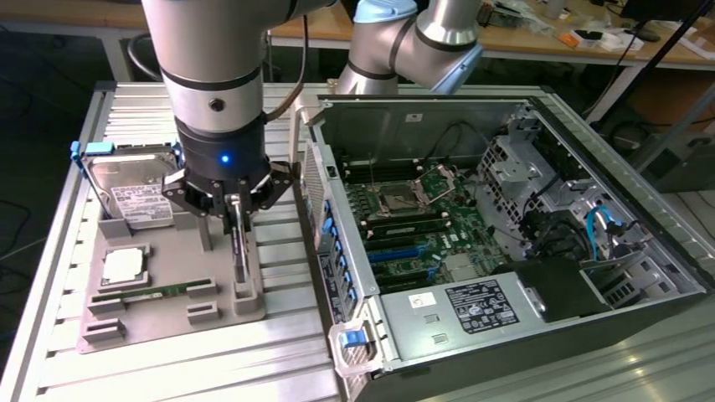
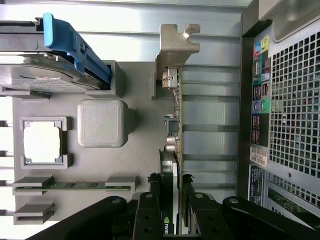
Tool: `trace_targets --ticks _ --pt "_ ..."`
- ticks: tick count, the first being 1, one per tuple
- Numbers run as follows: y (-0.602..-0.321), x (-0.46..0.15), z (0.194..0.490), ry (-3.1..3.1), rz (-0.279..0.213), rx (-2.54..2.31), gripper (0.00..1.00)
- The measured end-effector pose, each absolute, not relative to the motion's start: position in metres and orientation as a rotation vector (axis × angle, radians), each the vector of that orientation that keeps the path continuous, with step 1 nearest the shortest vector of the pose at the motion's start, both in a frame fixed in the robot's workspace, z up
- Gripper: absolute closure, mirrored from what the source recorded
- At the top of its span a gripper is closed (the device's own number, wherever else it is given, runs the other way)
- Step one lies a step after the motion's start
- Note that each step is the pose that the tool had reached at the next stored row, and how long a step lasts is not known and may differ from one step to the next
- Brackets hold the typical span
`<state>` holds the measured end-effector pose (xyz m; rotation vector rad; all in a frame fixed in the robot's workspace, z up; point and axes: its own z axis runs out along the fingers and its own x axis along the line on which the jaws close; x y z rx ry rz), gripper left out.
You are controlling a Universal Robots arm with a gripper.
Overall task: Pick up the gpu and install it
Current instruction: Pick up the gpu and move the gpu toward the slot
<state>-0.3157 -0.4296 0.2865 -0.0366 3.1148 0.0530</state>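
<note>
- I see the arm's last link pointing straight down over the grey tray (image 1: 179,260), with the upper joints bent back behind the open computer case (image 1: 424,102).
- The gripper (image 1: 237,226) hangs fingers-down at the tray's edge closest to the case.
- In the wrist view the two black fingers (image 2: 147,210) sit on either face of the gpu (image 2: 176,125), so I read the gripper as clamped on the card.
- The gpu (image 1: 240,260) hangs from the gripper just above the tray, and its metal bracket (image 2: 176,45) is at the end away from the fingers.
- The hard drive (image 1: 134,193) stands in its own slot on the same tray, well apart from the card.
</note>
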Motion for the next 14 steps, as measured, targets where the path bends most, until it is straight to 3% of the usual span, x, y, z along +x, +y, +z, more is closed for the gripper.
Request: trace_targets --ticks 14 --pt "-0.4296 -0.3158 0.2964 3.115 0.053 -0.037 0.73"
